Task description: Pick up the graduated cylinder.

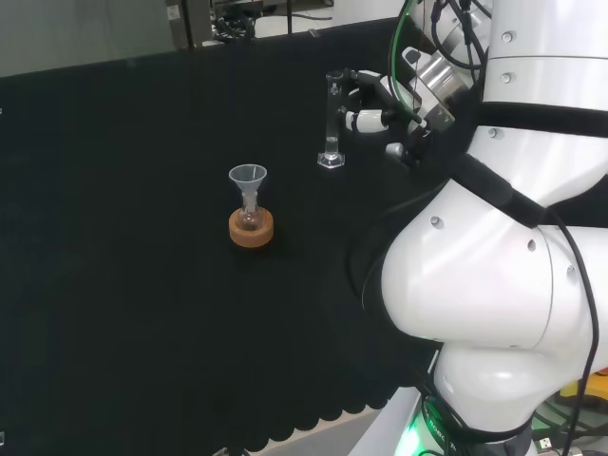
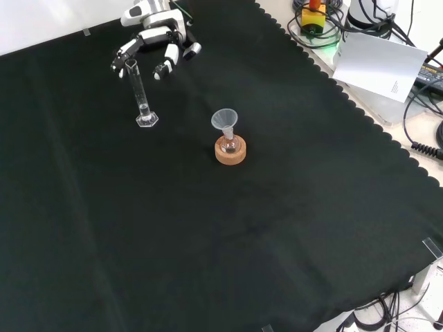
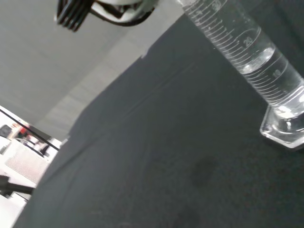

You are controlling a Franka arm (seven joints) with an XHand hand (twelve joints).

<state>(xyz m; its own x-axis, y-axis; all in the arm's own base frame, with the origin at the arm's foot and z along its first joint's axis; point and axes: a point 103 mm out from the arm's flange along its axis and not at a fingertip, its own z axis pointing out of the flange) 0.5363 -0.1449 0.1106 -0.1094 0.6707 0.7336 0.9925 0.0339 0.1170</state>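
The hand (image 2: 158, 36) hangs up by the top of the graduated cylinder (image 2: 140, 93), with its fingers (image 2: 166, 63) spread and a little bent on both sides of the tube. The fingers are not closed on it, so the hand holds nothing yet. I think it sits there because the top part of the tube is the easy place to grab. I cannot tell if a fingertip is touching the glass. The graduated cylinder stands straight up on the black cloth (image 2: 208, 242), just under and in front of the hand. It is a tall, thin, clear tube with small lines and numbers up its side, and a flat foot with corners that keeps it from falling over. In the wrist view a little clear liquid seems to sit in its lower part. Clear smooth walls like these may be slippery, and a tall thin thing tips easily, so the hand should close gently. Farther from the hand, past the cylinder, a small round flask (image 2: 230, 144) rests in a brown cork ring (image 2: 230, 153), which keeps its round bottom still. A clear funnel (image 2: 224, 120), shaped like a cone, stands in its neck.
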